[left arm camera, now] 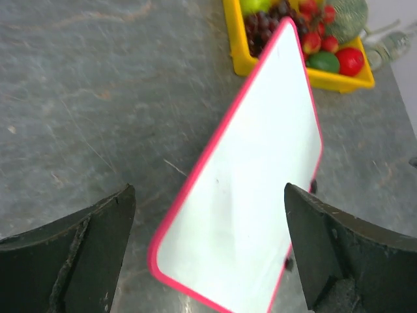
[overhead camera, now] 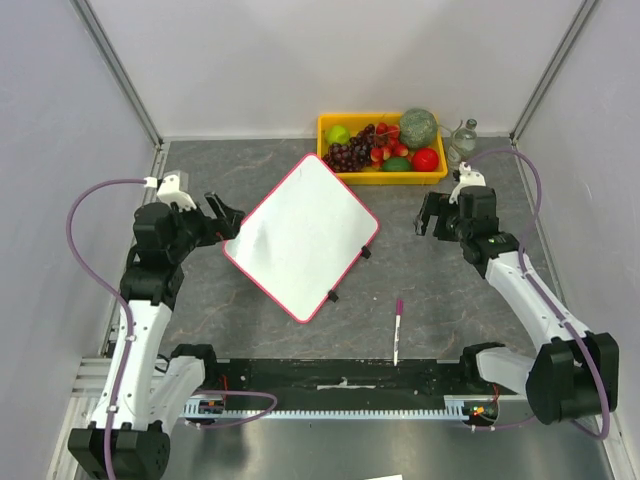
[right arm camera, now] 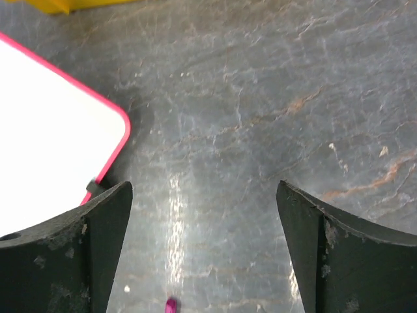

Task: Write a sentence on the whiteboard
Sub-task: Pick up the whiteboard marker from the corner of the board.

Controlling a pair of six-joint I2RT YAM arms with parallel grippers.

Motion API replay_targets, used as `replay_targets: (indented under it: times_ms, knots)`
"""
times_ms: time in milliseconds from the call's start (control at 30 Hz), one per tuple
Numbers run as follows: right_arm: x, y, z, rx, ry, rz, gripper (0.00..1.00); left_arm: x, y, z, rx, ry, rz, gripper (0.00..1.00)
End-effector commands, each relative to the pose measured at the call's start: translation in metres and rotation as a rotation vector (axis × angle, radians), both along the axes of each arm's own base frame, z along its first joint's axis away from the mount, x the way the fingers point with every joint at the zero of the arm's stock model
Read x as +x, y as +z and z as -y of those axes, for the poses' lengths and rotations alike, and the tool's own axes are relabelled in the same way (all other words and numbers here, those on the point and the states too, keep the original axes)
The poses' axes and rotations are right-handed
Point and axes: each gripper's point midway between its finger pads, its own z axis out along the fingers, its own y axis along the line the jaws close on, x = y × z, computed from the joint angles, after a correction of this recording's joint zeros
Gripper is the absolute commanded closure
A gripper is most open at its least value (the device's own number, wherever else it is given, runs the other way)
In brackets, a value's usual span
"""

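No words are seen yet on the whiteboard [overhead camera: 300,235], which is laid in the middle of the bench [overhead camera: 200,170], the pen [overhead camera: 397,332] is not picked up, and the jaws of both arms are held wide open and empty.

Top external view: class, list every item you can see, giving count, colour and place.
whiteboard: one, white with pink rim, blank, table centre
marker: one, white with magenta cap, near edge, right of the board
tray: one, yellow, far edge
fruit: several, purple, red, green, in the tray
bottle: one, clear, right of the tray
table: one, grey
left gripper: one, black, open, at the board's left corner
right gripper: one, black, open, right of the board
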Motion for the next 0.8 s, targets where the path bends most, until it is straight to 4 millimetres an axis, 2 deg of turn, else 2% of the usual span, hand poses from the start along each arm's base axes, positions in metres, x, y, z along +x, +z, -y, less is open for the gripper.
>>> replay_targets:
  times_ms: [0, 167, 333, 467, 533, 567, 767]
  knots:
    - [-0.025, 0.017, -0.01, 0.011, 0.099, -0.022, 0.02, -0.029, -0.002, 0.024, -0.05, -0.139, -0.04, 0.0]
    - [-0.056, 0.011, -0.033, -0.02, 0.205, -0.176, 0.02, -0.056, 0.013, 0.041, -0.057, -0.268, -0.004, 0.02]
    - [-0.086, 0.002, -0.056, -0.114, 0.297, -0.29, 0.02, -0.073, 0.031, 0.045, -0.051, -0.301, -0.034, 0.05]
    - [-0.112, -0.03, -0.075, -0.162, 0.364, -0.403, 0.02, -0.082, 0.042, 0.048, -0.059, -0.326, -0.028, 0.03]
    - [-0.12, -0.048, -0.076, -0.208, 0.369, -0.459, 0.03, -0.085, 0.045, 0.052, -0.065, -0.353, -0.021, 0.01]
    - [-0.125, -0.055, -0.077, -0.217, 0.378, -0.483, 0.08, -0.086, 0.044, 0.055, -0.071, -0.369, -0.023, 0.01]
    - [-0.15, -0.081, -0.072, -0.257, 0.369, -0.584, 0.23, -0.085, 0.03, 0.061, -0.069, -0.427, -0.064, 0.02]
